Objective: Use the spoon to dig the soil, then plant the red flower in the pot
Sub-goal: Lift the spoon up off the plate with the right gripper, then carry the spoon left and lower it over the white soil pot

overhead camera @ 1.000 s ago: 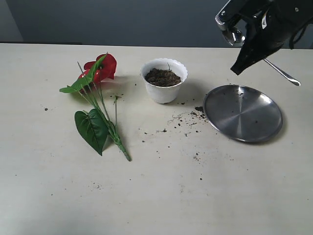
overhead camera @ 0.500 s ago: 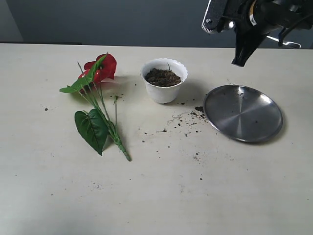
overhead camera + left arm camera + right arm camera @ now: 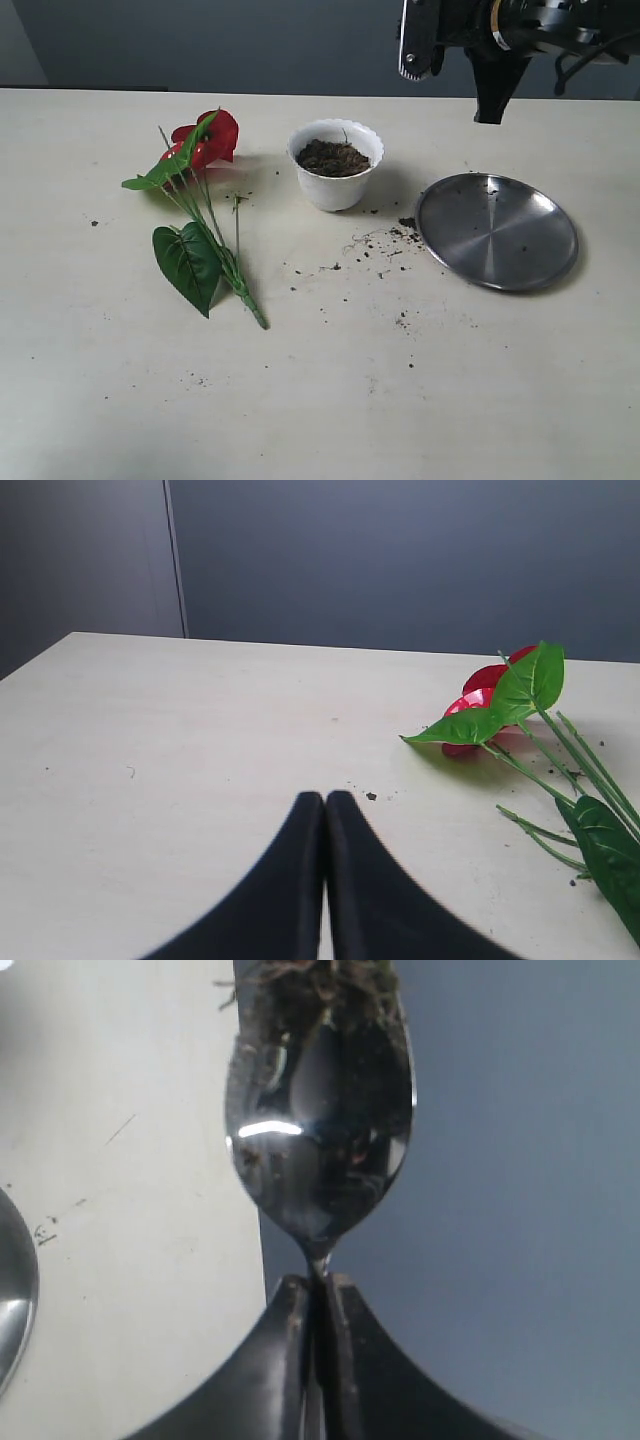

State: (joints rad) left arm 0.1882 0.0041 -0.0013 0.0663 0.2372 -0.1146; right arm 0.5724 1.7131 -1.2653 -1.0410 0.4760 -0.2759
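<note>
Right gripper (image 3: 318, 1290) pinching soil-flecked spoon (image 3: 318, 1130), apparently past the table's (image 3: 320, 400) far edge, right of pot (image 3: 335, 165).

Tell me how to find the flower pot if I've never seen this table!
Start at the big round steel plate on the table. Beside it, toward the red flower, stands the pot. It is the only white cup, with a wavy rim and dark soil inside.

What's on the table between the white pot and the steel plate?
In the exterior view, only loose specks of soil lie scattered on the table between the pot and the plate, thickest near the plate's edge. No other object sits there.
</note>
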